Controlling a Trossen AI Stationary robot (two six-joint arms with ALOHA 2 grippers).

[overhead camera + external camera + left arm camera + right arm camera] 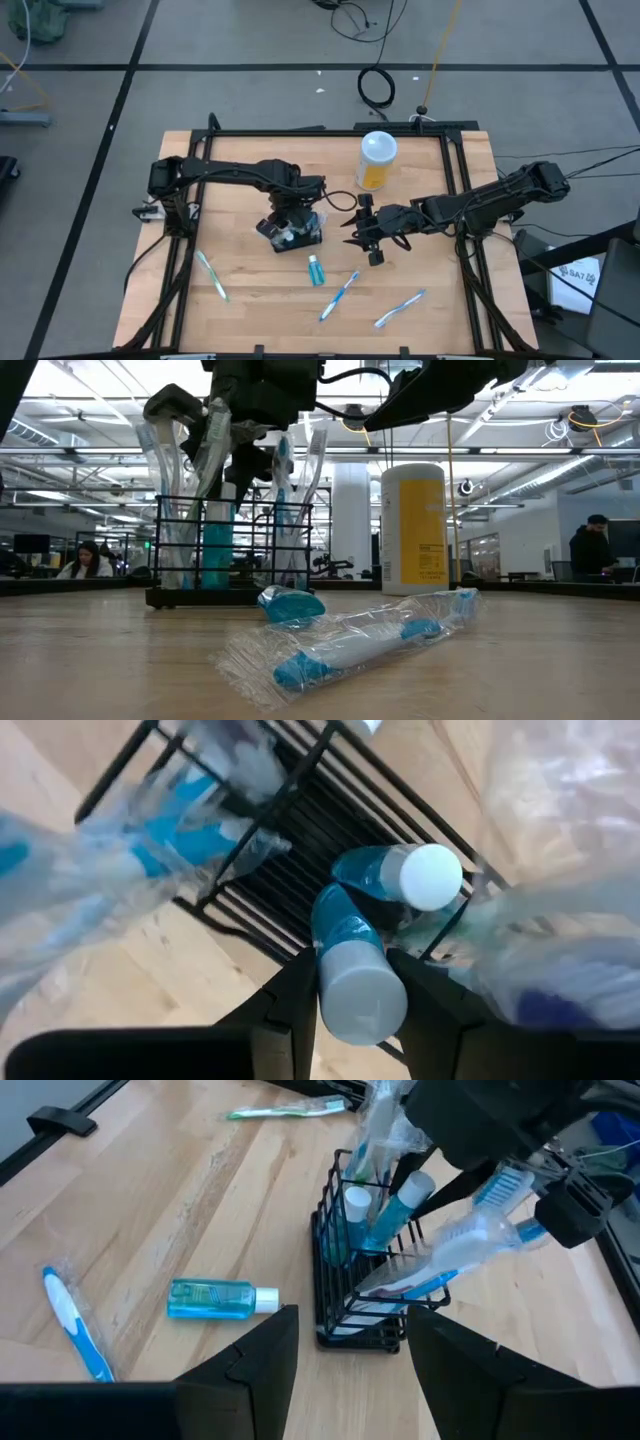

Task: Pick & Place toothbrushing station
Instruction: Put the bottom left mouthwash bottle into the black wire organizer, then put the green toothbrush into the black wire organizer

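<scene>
The left end effector (350, 982) is clamped on a teal tube (355, 970) with a white cap, one dark finger (295, 1010) on each side of it, and holds it cap-up right over the black wire basket (300, 820), its lower end down between the wires. A second teal tube (400, 880) with a white cap stands in the basket just beside the held one. Slim blue-and-white toothbrushes in clear wrappers (450, 1255) stick up out of the basket and lean over its rim. The basket (297, 232) stands near the middle of the worktop (250, 300). The right end effector (365, 232) hangs just to the right of the basket with its fingers spread and nothing between them. A third teal tube (315, 270) lies flat on the worktop just in front of the basket. Further out in front, to the right of that tube, lie two wrapped toothbrushes (340, 296) and (399, 308), and a third toothbrush (211, 275) lies to the basket's left front. Behind the basket and to its right stands a yellow canister (377, 160) with a white lid.
</scene>
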